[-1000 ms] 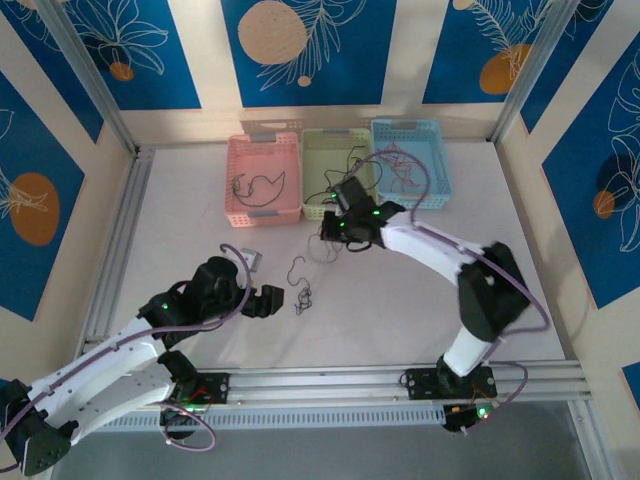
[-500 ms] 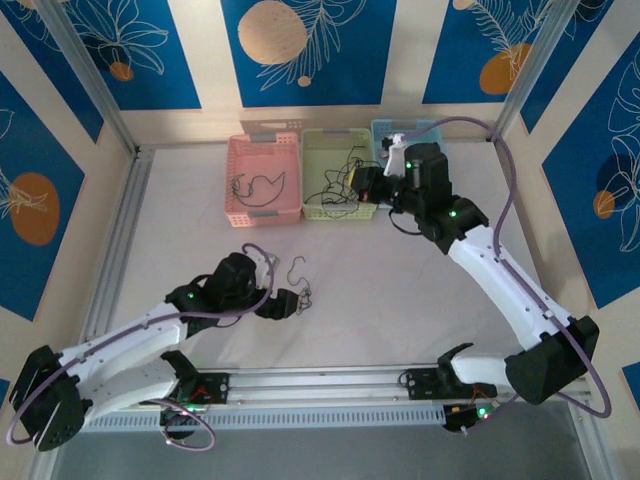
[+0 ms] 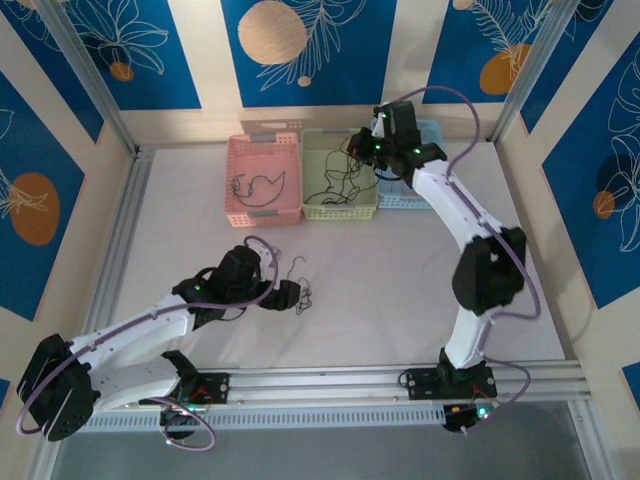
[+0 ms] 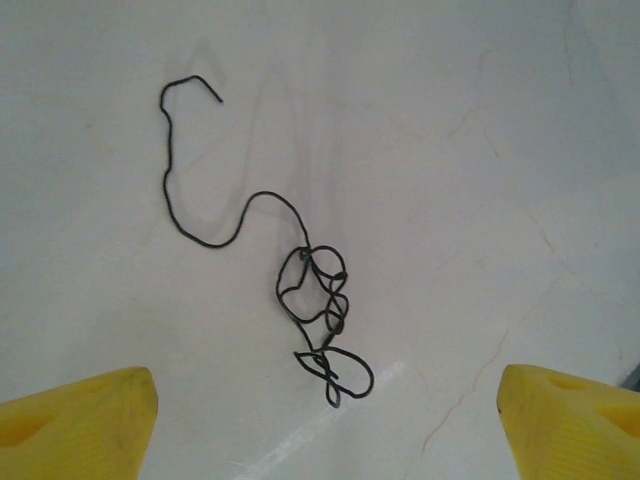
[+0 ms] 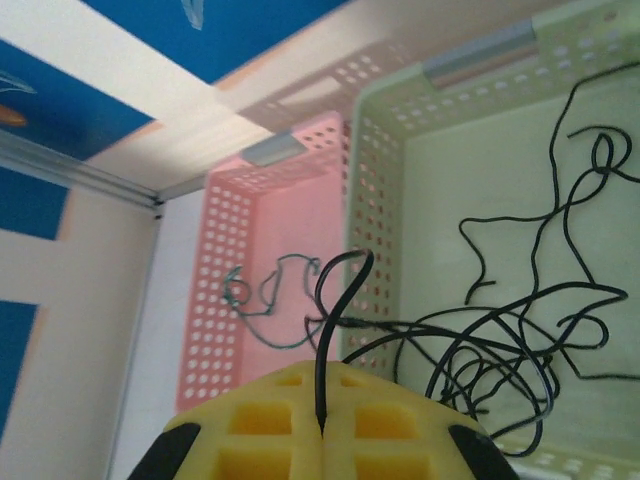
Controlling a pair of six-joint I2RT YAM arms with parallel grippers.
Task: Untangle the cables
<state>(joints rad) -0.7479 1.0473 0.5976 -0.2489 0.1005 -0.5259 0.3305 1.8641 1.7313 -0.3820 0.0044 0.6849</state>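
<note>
Right arm had swung over since a second earlier, from the table in front of the baskets to above the green basket [image 5: 430, 160]. The left one had crept in closer to the tangle.

The right gripper [image 5: 322, 425] was fully closed, its yellow fingers [image 5: 260, 420] pressed together with a thin black strand [image 5: 335, 290] pinched in the seam. That strand ran straight out ahead of the fingertips and hooked over at its tip. Ahead and to the right of those fingers, the loose cables [image 5: 520, 340] sat piled in the green basket. Ahead and to the left, the pink basket [image 5: 225, 260] had one curly cable [image 5: 265, 295] in it.

The left gripper [image 4: 325, 425] was spread wide and holding nothing. The knotted cable [image 4: 318, 320] lay on the white table [image 4: 450, 150] in the gap between its two fingertips, slightly ahead of them and touching neither. Its loose tail wandered off farther ahead and to the left.
</note>
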